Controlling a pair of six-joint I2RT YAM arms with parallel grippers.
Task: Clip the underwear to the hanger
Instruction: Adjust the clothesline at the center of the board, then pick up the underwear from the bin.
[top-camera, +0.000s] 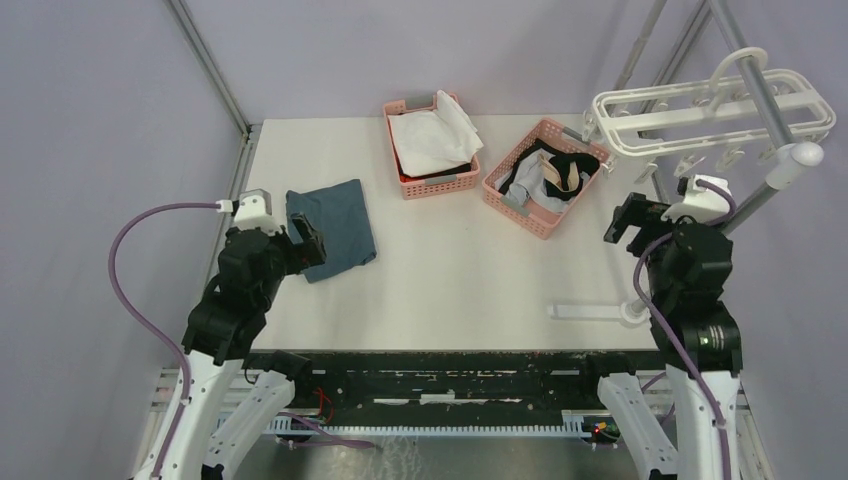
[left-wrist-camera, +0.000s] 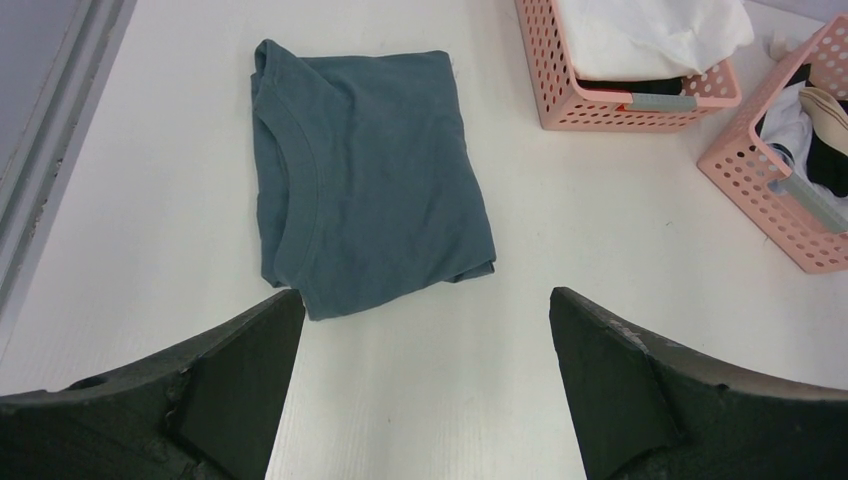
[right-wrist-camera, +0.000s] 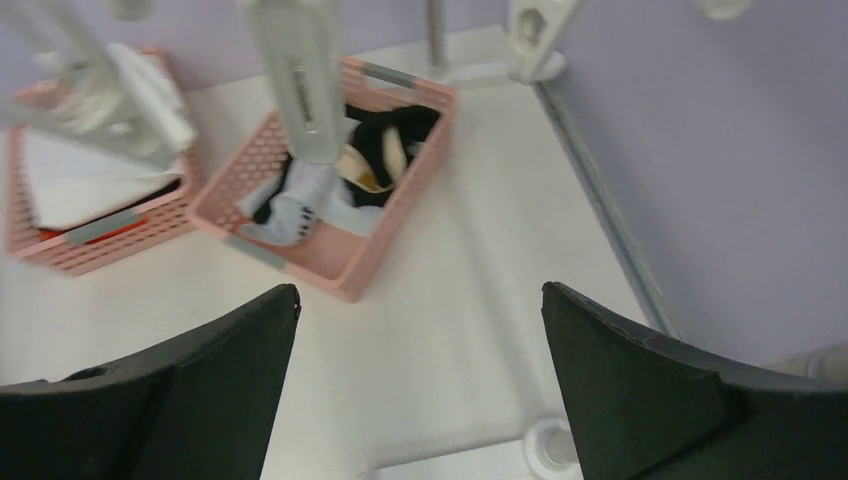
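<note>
The black underwear with a tan waistband (top-camera: 556, 172) lies in the right pink basket (top-camera: 520, 213) among white and grey pieces; it also shows in the right wrist view (right-wrist-camera: 385, 150). The white hanger (top-camera: 710, 118) hangs from a pole at the back right, its clips (right-wrist-camera: 300, 75) dangling to the right of the basket. My left gripper (top-camera: 311, 240) is open and empty at the near edge of the folded blue-grey cloth (left-wrist-camera: 365, 180). My right gripper (top-camera: 630, 222) is open and empty, below the hanger and right of the basket.
A second pink basket (top-camera: 440, 183) with a white garment (top-camera: 432, 135) stands at the back centre. The stand's white base bar (top-camera: 592, 312) lies on the table near my right arm. Metal frame posts (top-camera: 205, 60) rise at the back corners.
</note>
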